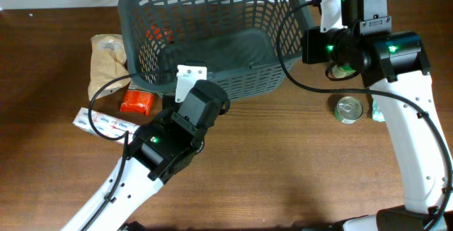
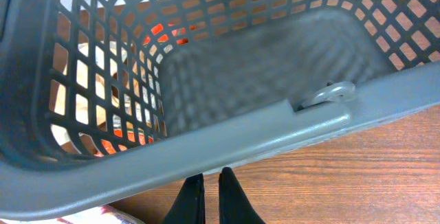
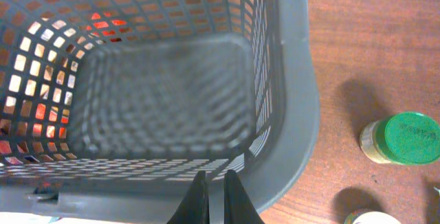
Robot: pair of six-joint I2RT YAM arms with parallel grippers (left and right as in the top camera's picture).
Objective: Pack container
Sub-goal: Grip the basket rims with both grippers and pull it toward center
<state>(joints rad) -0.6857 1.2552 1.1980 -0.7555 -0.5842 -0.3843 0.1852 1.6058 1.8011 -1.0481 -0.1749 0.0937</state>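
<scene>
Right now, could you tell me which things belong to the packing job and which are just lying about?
Job: basket, left claw, right claw, both shut and empty.
Lying about, perhaps for packing: tin can, green-lidded jar, brown bag, orange packet, white packet.

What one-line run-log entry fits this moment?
container: floor looks bare | left pincer: shut, empty, by near rim | right pincer: shut, empty, over rim | tin can, orange packet: on table, outside
</scene>
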